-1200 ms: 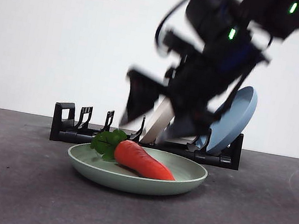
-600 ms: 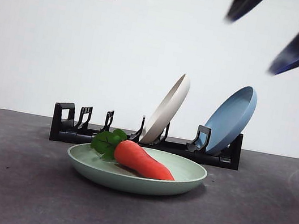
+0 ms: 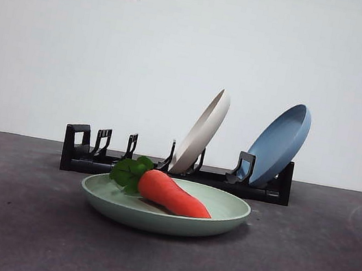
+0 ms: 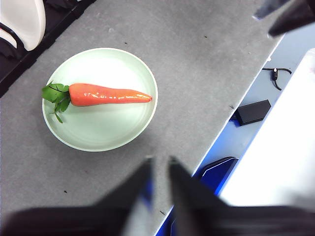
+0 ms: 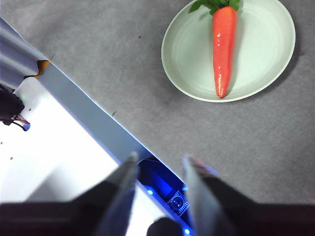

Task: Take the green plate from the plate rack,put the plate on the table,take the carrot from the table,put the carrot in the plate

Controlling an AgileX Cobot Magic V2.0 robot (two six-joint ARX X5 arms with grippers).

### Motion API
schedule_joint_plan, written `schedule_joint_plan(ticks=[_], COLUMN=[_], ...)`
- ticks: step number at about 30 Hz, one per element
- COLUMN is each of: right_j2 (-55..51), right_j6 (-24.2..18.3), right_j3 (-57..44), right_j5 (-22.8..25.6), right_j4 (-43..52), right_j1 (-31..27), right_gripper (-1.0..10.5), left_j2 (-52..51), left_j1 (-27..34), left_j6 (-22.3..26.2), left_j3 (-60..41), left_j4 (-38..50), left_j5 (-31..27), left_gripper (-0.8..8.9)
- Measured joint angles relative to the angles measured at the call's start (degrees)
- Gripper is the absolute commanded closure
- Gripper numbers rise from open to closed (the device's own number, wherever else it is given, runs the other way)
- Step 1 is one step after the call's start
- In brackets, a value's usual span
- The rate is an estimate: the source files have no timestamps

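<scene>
The carrot [image 3: 173,193] lies in the green plate [image 3: 222,220] on the bench [image 3: 311,269]. Left gripper [image 4: 160,164] jaws nearly together, holding nothing; right gripper [image 5: 160,164] jaws spread, empty.

The carrot [image 3: 173,193] is lying in the green plate [image 3: 163,213], which is sitting on the table [image 3: 13,226]. Behind it, a cream plate [image 3: 202,132] and a blue plate [image 3: 279,144] are leaning in the plate rack [image 3: 94,156].

Both arms are raised high, left gripper [image 4: 160,164] jaws nearly closed and empty, right gripper [image 5: 158,164] jaws parted.
</scene>
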Motion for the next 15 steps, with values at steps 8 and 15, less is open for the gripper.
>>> schedule_joint_plan(ticks=[8, 15], right_j2=[-0.35, -0.35], right_j6=[0.02, 0.02], right_j3=[0.00, 0.00], right_j5=[0.00, 0.00], right_j4=[-0.04, -0.04], right_j1=[-0.02, -0.02], right_gripper=[9.5, 9.5], left_j2=[0.00, 0.00], left_j1=[0.00, 0.00], left_j6=[-0.02, -0.02], left_j3=[0.00, 0.00], left_j4=[0.04, 0.04], left_j5=[-0.04, -0.07], left_gripper=[8.17, 8.16])
